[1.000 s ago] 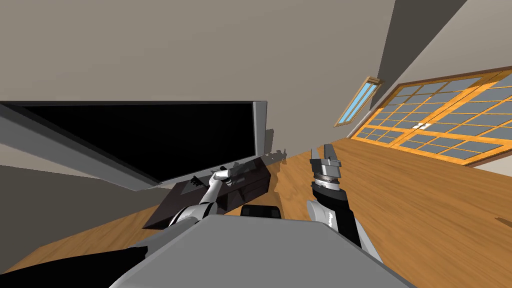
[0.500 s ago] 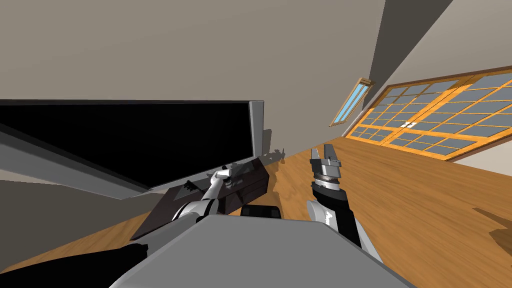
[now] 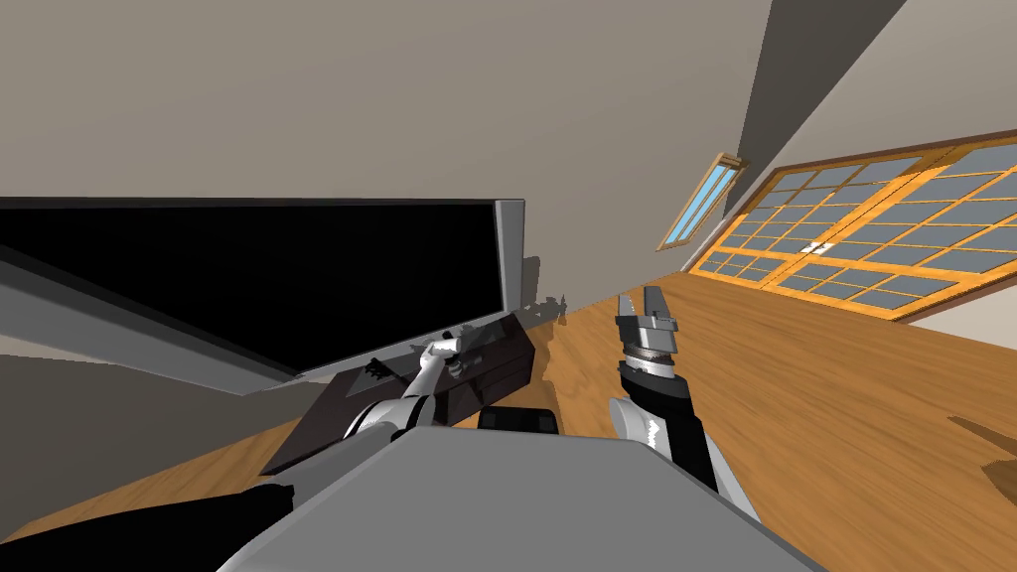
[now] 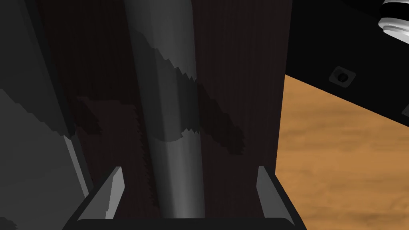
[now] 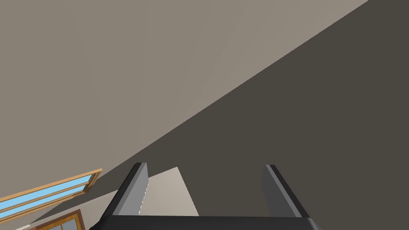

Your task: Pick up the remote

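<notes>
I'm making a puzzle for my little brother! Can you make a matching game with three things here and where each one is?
1 long grey bar-shaped remote
2 right hand
3 big black flat screen

A open, above the wooden floor
B inside the open left hand
C over the long dark cabinet

Pairs: 1-B, 2-A, 3-C.

Remote (image 4: pixel 175 131) on cabinet (image 3: pixel 500 365) before television (image 3: pixel 298 268)

My head camera has swung slightly, so the window (image 3: pixel 854 238) slid sideways. The left gripper (image 4: pixel 188 169) has crept a little along the dark stand (image 3: pixel 497 362) beneath it.
</notes>
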Controlling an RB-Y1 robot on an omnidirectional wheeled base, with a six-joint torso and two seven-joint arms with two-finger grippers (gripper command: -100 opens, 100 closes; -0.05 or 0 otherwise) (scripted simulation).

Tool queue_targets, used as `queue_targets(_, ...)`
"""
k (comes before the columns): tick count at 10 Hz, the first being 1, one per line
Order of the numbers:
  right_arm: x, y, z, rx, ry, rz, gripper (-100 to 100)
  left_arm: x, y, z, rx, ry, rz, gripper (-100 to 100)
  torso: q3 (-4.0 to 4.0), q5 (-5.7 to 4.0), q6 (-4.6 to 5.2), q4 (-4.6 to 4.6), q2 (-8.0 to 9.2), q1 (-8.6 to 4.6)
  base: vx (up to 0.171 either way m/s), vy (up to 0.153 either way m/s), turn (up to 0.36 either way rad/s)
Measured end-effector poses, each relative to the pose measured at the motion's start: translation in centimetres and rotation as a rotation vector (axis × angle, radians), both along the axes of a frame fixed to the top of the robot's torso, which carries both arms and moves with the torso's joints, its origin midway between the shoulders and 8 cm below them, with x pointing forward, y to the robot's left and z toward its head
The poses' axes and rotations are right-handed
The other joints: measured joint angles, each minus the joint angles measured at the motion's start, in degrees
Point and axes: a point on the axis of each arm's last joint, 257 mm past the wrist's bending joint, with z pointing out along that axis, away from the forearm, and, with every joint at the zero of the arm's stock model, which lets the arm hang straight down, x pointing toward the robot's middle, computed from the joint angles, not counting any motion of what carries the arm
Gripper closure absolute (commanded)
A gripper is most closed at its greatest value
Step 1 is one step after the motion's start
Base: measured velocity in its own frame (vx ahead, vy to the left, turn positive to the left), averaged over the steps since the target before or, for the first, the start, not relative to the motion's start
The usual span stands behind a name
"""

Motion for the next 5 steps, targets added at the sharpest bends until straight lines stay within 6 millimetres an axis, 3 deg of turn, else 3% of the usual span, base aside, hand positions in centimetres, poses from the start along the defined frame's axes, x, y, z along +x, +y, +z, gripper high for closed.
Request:
queue_targets(2, 0.00, 0.00, 0.00, 0.000, 0.000, 0.000, 0, -0.54, -0.34, -0.95, 0.000, 0.000, -0.005, -100, 0.00, 0.00, 0.00, 0.00, 0.00, 0.00, 0.004, -0.006, 0.016)
queue_targets(3, 0.00, 0.00, 0.00, 0.000, 0.000, 0.000, 0, -0.53, -0.37, -0.99, 0.000, -0.002, -0.006, 100, 0.01, 0.00, 0.01, 0.01, 0.01, 0.02, 0.000, 0.000, 0.000)
queue_targets(5, 0.00, 0.00, 0.00, 0.000, 0.000, 0.000, 0, -0.27, -0.32, -0.83, 0.001, -0.007, -0.006, 100, 0.00, 0.06, -0.01, -0.08, 0.08, 0.04, 0.000, 0.000, 0.000)
